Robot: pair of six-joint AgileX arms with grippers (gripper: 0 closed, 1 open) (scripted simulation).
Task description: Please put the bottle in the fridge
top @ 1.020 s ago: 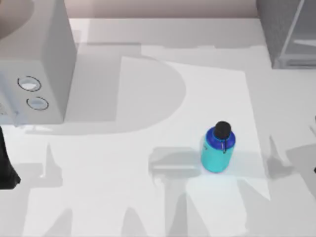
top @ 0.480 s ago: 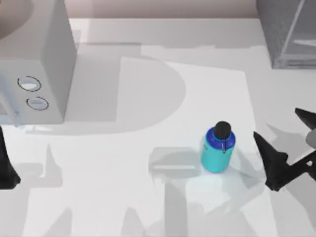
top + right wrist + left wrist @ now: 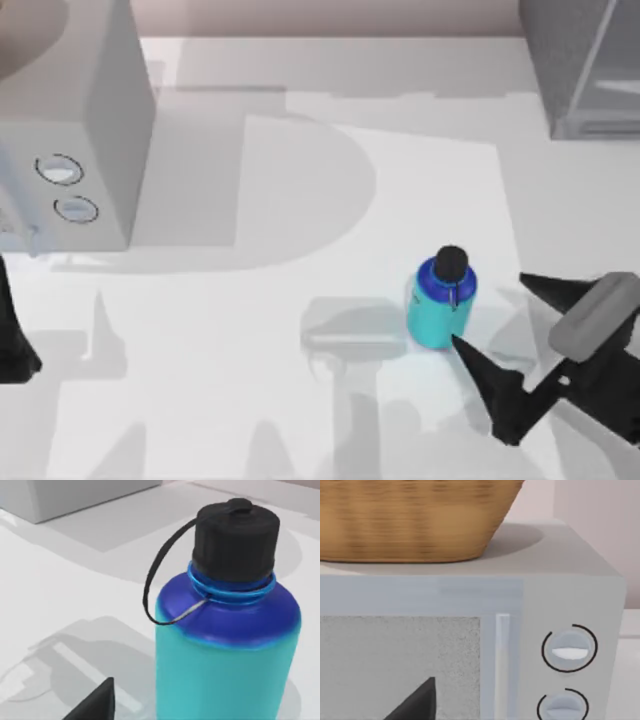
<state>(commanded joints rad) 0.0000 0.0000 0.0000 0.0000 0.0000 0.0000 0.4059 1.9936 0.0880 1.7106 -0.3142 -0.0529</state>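
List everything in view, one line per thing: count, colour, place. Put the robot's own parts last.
bottle: one, turquoise body, blue shoulder, black cap with a thin loop; upright on the table, right of centre.
fridge: one, dark-grey speckled with pale panel and light-grey frame; table's far right corner.
box with two round dials: one, smooth light grey; table's far left.
basket: one, tan wicker; on top of the box with two round dials.
table: one, white, under everything.
right gripper: one, black with a grey block behind it; fingers open, just right of the bottle, not touching it.
left gripper: one, black; parked at the table's left edge, facing the dialled box.
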